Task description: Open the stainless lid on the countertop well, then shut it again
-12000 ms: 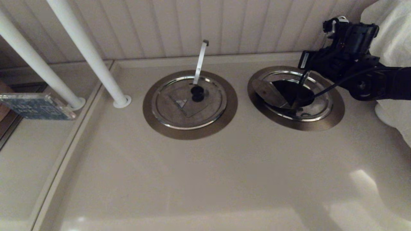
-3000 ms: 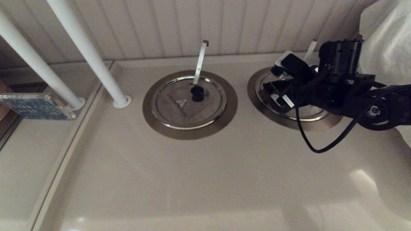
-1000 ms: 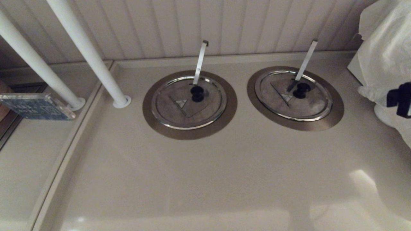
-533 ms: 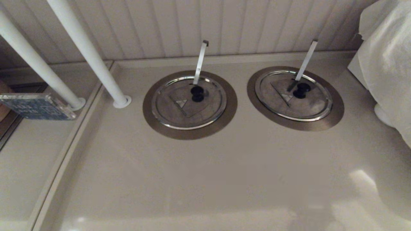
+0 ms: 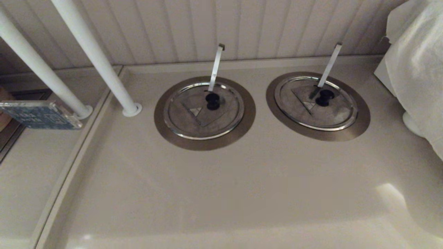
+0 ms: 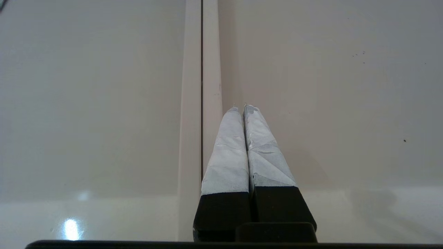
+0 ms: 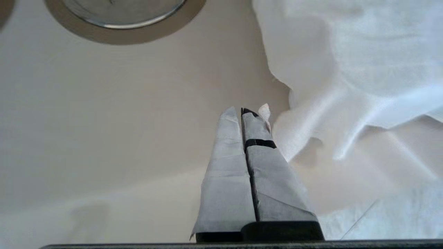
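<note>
Fingers first: the right gripper has its two taped fingers pressed flat together with nothing between them, hanging over bare beige counter, well back from the work. Just beside its tips is a crumpled white cloth, and the edge of the well's ring shows at the far side of that wrist shot. The left gripper is clenched the same way, also holding nothing, parked over a raised seam between two counter panels. Neither arm shows up in the head shot at all.

On the counter, the stainless lid sits flat and closed on the right-hand countertop well, filling the bronze-grey ring so none of the dark hole shows. Its wedge flap lies down flush, its black knob sits about centre, and a ladle handle pokes up through the slot, leaning toward the panelled back wall.

To the left, near but apart, is the twin lid in its own ring, also closed, with its own ladle handle. Further left, two white poles slant down to the counter, with a small blue card beside them.
</note>
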### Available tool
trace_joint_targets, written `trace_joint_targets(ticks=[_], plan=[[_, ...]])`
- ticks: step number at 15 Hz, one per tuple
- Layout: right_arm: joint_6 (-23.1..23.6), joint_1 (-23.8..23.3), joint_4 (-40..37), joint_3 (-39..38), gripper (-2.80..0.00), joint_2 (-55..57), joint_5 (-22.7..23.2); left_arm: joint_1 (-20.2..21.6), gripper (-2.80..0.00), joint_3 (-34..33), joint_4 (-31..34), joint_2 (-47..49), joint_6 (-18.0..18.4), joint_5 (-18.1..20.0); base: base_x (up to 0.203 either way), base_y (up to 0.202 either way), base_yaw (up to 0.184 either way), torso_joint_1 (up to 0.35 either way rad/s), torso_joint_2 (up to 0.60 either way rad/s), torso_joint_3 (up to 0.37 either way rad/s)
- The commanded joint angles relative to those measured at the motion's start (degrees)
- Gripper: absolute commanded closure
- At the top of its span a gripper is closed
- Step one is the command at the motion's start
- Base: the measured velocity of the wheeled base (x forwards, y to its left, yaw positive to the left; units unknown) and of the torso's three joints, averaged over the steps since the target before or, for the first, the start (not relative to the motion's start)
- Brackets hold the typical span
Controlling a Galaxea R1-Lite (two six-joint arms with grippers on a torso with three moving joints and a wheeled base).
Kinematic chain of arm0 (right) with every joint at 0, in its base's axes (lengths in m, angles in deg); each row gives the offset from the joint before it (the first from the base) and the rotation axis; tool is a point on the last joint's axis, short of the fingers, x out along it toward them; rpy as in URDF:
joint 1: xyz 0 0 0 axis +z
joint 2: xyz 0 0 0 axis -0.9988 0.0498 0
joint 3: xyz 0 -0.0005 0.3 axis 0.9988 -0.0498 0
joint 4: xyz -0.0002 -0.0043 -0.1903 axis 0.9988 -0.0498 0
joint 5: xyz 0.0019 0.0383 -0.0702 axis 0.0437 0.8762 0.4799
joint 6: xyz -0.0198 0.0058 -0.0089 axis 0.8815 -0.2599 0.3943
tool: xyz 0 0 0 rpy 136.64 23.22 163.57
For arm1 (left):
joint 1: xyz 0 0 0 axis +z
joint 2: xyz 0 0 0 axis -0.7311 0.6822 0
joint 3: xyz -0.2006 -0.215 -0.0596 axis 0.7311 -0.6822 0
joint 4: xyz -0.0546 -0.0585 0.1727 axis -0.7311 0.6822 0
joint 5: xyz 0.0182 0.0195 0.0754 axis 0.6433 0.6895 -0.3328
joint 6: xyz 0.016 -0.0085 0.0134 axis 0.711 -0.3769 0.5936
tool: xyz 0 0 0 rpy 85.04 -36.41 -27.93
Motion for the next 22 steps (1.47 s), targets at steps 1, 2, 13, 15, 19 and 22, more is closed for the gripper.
trace_joint_targets(ticks=[1, 2, 13, 15, 19, 22], plan=[[0.17, -1.17, -0.43, -0.72, 0.00, -7.78, 3.50, 0.00, 0.00, 0.00, -0.01, -0.09, -0.06, -0.02, 0.000, 0.000, 0.000, 0.000, 0.00, 0.000], [0.16, -1.03, -0.48, -1.42, 0.00, -11.37, 7.17, 0.00, 0.00, 0.00, -0.01, -0.09, -0.07, -0.02, 0.000, 0.000, 0.000, 0.000, 0.00, 0.000], [8.42, -2.15, 22.37, -42.61, 0.00, -24.06, 19.52, 0.00, 0.00, 0.00, 0.05, -0.09, -0.05, -0.02, 0.000, 0.000, 0.000, 0.000, 0.00, 0.000], [9.09, -2.15, 38.63, -48.40, 0.00, -24.06, 17.96, 0.00, 0.00, 0.00, 0.04, -0.06, -0.02, -0.02, 0.000, 0.000, 0.000, 0.000, 0.00, 0.000], [7.64, -2.11, 33.36, -50.45, 0.00, -24.05, 15.76, 0.00, 0.00, 0.00, -0.01, 0.00, 0.01, -0.02, 0.000, 0.000, 0.000, 0.000, 0.00, 0.000], [7.37, -2.16, 33.44, -50.45, 0.00, -24.05, 15.42, 0.00, 0.00, 0.00, -0.01, 0.00, -0.06, -0.02, 0.000, 0.000, 0.000, 0.000, 0.00, 0.000]])
